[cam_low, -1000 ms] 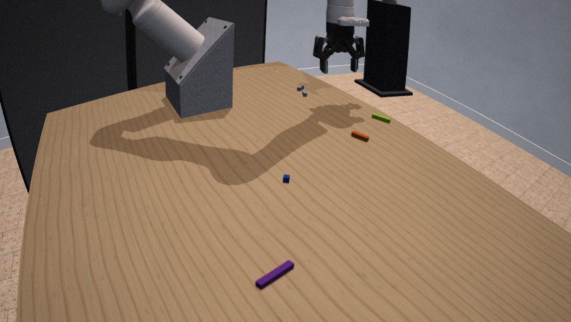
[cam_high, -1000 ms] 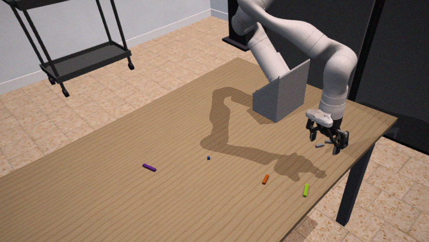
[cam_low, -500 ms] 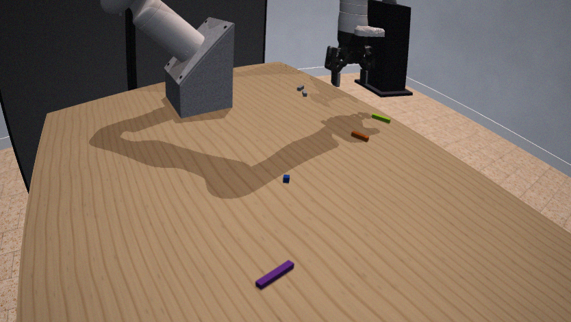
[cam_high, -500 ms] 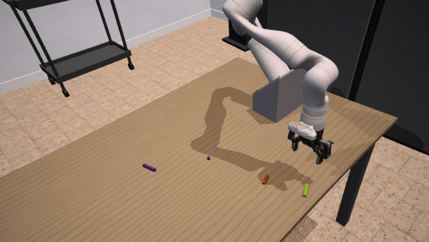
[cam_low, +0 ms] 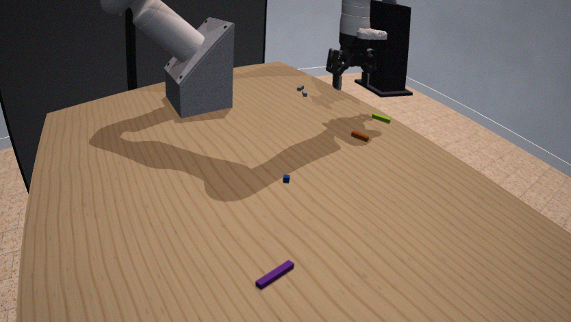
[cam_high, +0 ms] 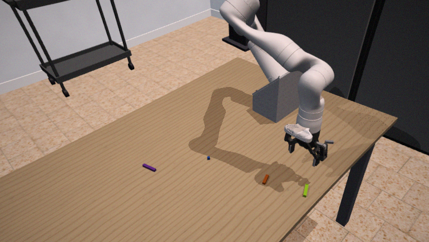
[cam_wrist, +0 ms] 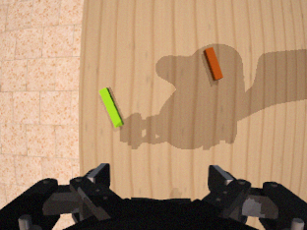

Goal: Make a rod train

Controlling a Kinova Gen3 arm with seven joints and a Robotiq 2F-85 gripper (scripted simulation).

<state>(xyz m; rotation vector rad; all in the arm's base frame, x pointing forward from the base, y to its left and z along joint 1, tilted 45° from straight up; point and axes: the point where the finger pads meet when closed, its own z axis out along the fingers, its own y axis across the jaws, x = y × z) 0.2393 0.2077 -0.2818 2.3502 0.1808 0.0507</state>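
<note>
Orange rod (cam_high: 265,179) (cam_low: 359,135) (cam_wrist: 214,64) on tbl, apart from open fingers (cam_high: 302,157) (cam_low: 351,82).

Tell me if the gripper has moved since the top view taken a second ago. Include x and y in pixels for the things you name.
Yes; in the top view the gripper (cam_high: 302,157) (cam_low: 352,84) (cam_wrist: 158,175) has shifted toward the orange rod (cam_high: 265,179) (cam_low: 359,135) (cam_wrist: 214,64), which stayed put.
</note>
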